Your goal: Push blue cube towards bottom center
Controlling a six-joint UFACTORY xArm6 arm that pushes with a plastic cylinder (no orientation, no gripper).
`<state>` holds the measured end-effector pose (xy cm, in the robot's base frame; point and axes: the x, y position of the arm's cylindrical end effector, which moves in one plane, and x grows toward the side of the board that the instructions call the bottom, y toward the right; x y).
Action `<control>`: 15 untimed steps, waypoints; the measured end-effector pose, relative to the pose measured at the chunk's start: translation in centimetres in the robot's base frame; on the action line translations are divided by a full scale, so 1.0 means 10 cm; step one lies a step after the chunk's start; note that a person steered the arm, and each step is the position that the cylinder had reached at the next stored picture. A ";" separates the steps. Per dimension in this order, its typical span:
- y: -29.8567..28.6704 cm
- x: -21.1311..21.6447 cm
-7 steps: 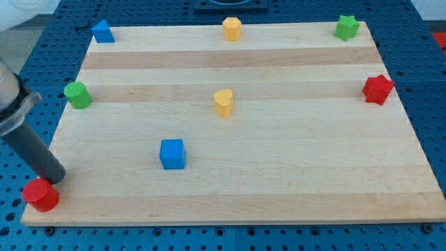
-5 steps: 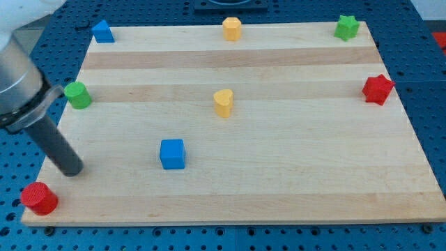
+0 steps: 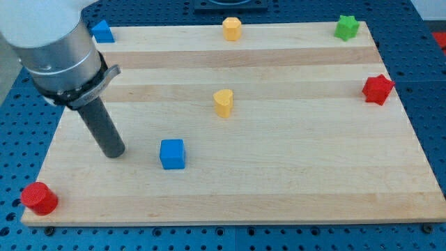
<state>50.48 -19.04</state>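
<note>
The blue cube sits on the wooden board, left of centre in the lower half. My tip rests on the board just to the cube's left, with a gap of about a cube's width between them. The rod rises up and to the left into the grey arm body, which hides the green cylinder.
A red cylinder is at the board's bottom left corner. A yellow heart block stands above and right of the cube. A blue block, a yellow block and a green star line the top edge. A red star is at the right edge.
My tip has moved right and slightly up, from beside the red cylinder to just left of the blue cube. The arm now covers the green cylinder. No block has moved.
</note>
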 end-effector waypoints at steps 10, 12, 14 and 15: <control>0.35 0.42; 0.34 0.80; 0.80 0.80; 1.08 0.80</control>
<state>58.52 -8.26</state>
